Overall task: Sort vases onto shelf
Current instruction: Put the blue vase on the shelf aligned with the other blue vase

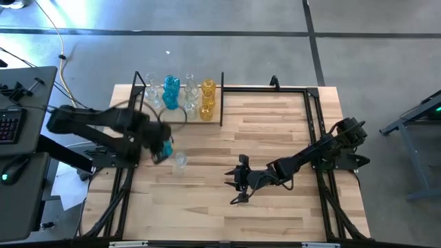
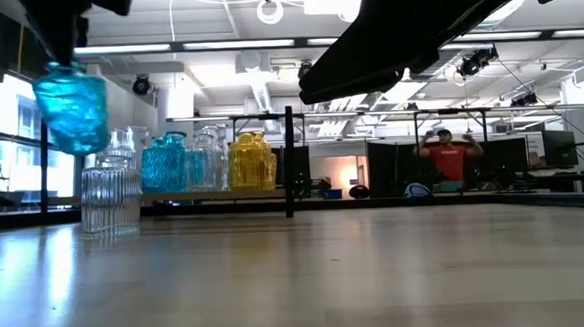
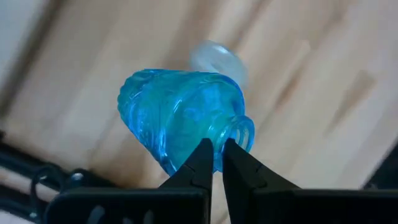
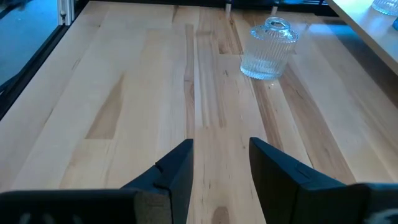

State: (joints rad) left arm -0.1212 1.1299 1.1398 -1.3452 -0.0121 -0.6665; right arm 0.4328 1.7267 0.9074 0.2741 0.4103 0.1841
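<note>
A teal vase (image 3: 180,118) hangs under my left gripper (image 1: 162,150), which is shut on it over the table's left part; the low view shows this vase (image 2: 72,105) well above the tabletop. Just beside it a clear ribbed vase (image 1: 180,160) stands on its base on the table. The shelf (image 1: 213,122) stands at the far left and carries clear, teal (image 1: 170,91) and amber (image 1: 207,98) vases. My right gripper (image 1: 238,182) waits open near the table's middle, with nothing between its fingers (image 4: 180,168). My left gripper pinches the teal vase at the rim of its narrow neck (image 3: 219,144) between its two fingertips. It comes from above, pointing steeply down. Whether one finger is inside the mouth I cannot tell. The vase hangs tilted below the fingers, clear of the table.
Black frame rails (image 1: 313,138) run along the table's left and right sides. The shelf's upright black end post (image 2: 290,162) stands toward the table's middle. Bare wood lies between the clear vase (image 4: 268,50) and my right gripper. A person stands in the room behind.
</note>
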